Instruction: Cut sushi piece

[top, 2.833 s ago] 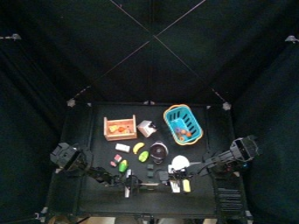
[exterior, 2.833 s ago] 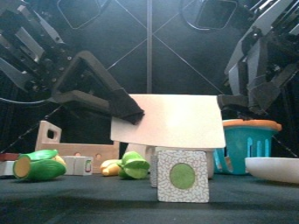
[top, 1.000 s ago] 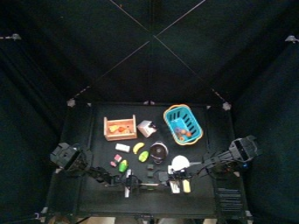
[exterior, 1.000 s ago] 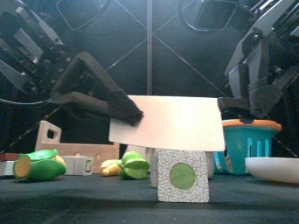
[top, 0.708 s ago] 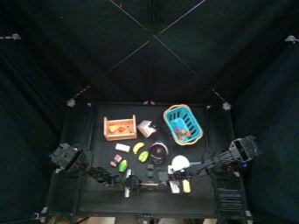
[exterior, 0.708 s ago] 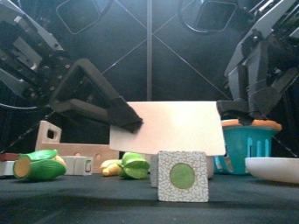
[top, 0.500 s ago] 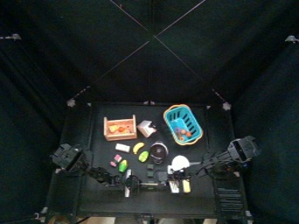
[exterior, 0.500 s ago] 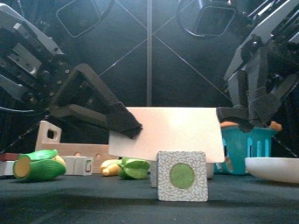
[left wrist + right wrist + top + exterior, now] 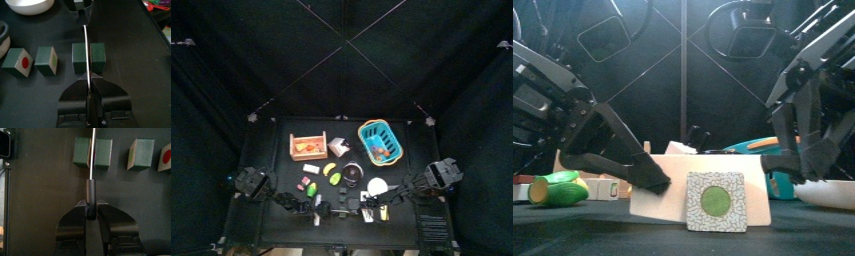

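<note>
The white cutter [image 9: 663, 190] has dropped low, splitting the sushi piece [image 9: 89, 56] mid-frame. Both arms' jaws pinch it tight. If it tilts, the halves could tip

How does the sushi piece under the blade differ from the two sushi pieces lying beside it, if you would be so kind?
The sushi piece under the blade is parted into two halves; the neighbouring sushi pieces are whole. The blade runs through it, while the neighbours lie apart from the blade. All three are dark green blocks on the black table.
</note>
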